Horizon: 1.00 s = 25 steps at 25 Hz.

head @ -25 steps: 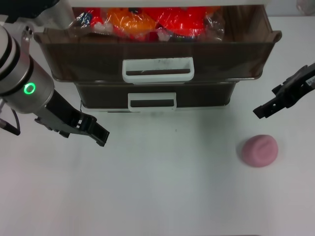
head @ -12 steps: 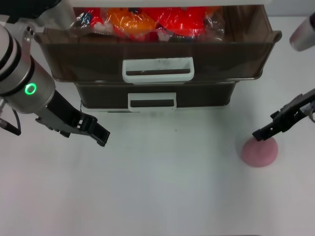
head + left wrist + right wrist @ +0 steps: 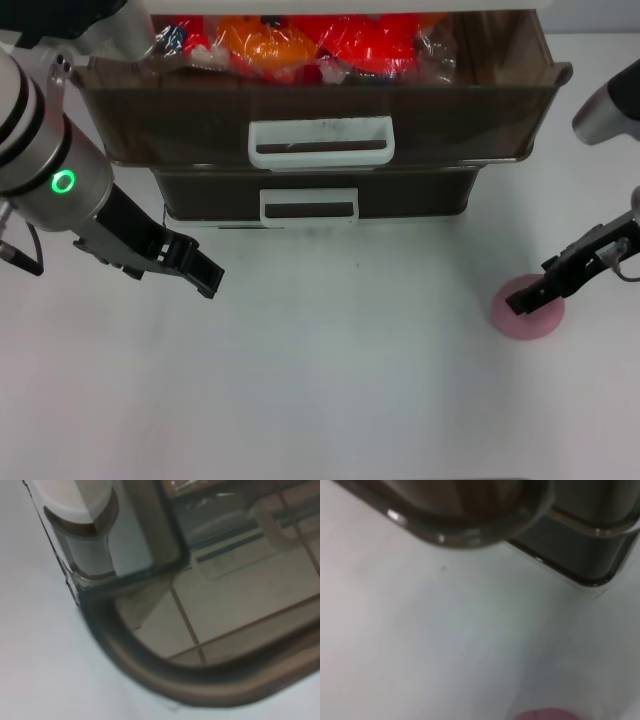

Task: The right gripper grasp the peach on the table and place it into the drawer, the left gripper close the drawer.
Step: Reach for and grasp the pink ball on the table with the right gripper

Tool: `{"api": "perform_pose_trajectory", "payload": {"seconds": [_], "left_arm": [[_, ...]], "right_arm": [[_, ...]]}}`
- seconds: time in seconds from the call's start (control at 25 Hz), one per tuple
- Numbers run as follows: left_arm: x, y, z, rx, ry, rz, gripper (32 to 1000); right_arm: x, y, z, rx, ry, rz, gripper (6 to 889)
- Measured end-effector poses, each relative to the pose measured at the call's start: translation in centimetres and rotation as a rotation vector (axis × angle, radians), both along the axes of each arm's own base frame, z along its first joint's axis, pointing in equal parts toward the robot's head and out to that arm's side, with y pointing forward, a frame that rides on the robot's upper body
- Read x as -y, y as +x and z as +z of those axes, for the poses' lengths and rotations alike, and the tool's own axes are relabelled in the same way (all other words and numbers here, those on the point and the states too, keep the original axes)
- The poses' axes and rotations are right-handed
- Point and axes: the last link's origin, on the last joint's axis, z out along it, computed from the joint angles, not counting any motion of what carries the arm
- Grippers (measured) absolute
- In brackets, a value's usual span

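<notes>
On the white surface (image 3: 330, 380), in front of the brown plastic drawer unit, a small pale-pink peach (image 3: 527, 306) sits near the unit's right end. Directly over the peach hangs the right gripper (image 3: 535, 296), slim and black; its tip overlaps the fruit's top, and from this angle it is not possible to tell whether the fingers are spread or pressed together, or whether they touch the fruit. The right wrist view shows only a sliver of the peach (image 3: 547, 714) at its edge, with the unit's rounded corners beyond.

Behind, the wide upper drawer (image 3: 320, 110) with the long white loop handle (image 3: 321, 141) stands pulled out, holding red and orange wrapped packets (image 3: 300, 40). Below it a shallower drawer (image 3: 315, 195) with a shorter white handle is pushed in.

To the unit's left front, the left gripper (image 3: 205, 274) hovers over bare surface, fingers close together and holding nothing, a green ring light (image 3: 63, 181) glowing on its arm.
</notes>
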Motion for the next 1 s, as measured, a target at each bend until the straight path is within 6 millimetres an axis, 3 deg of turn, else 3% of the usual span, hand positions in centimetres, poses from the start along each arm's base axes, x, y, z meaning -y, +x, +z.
{"api": "perform_pose_trajectory", "payload": {"seconds": [0.64, 0.76, 1.0], "left_arm": [[-0.1, -0.2, -0.1, -0.003, -0.002, 0.005, 884], [-0.1, -0.2, -0.1, -0.003, -0.002, 0.003, 884], [-0.1, -0.2, -0.1, -0.004, -0.001, 0.004, 884]], "right_arm": [[-0.1, 0.9, -1.3, 0.002, 0.011, 0.002, 842], [-0.1, 0.9, -1.3, 0.002, 0.011, 0.002, 702], [-0.1, 0.9, -1.3, 0.0, 0.012, 0.004, 613]]}}
